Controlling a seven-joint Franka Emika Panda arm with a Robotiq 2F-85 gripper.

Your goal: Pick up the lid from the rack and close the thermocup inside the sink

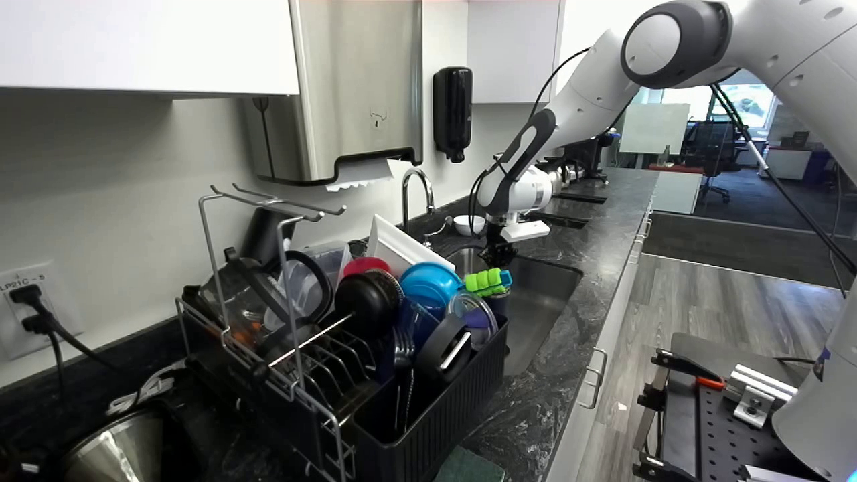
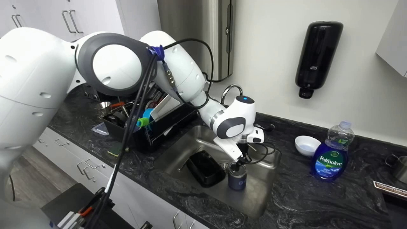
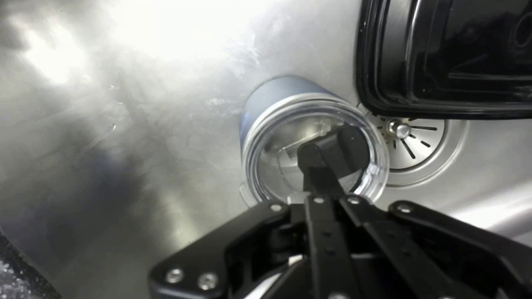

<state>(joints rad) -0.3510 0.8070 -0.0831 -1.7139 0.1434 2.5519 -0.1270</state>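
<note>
One white Panda arm is arching down over the steel sink, and all the action is happening at the thermocup! That blue cup is standing upright on the sink floor, just beside the drain, and a clear lid is sitting across its mouth. Right above, the black gripper is pointing down with its fingers clenched together, the tips overlapping the top of the lid in the wrist view. Whether the lid is sitting fully home is proving tough to call, because those dark fingertips are covering part of it.

A black rectangular container is lying near the cup, overlapping the drain in the wrist view. The curved faucet is rising behind the sink. In both exterior views the loaded dish rack is standing beside the sink, with a white dish leaning in it. On the opposite side, a blue-filled Palmolive bottle and a white bowl are standing on the dark countertop, side by side.
</note>
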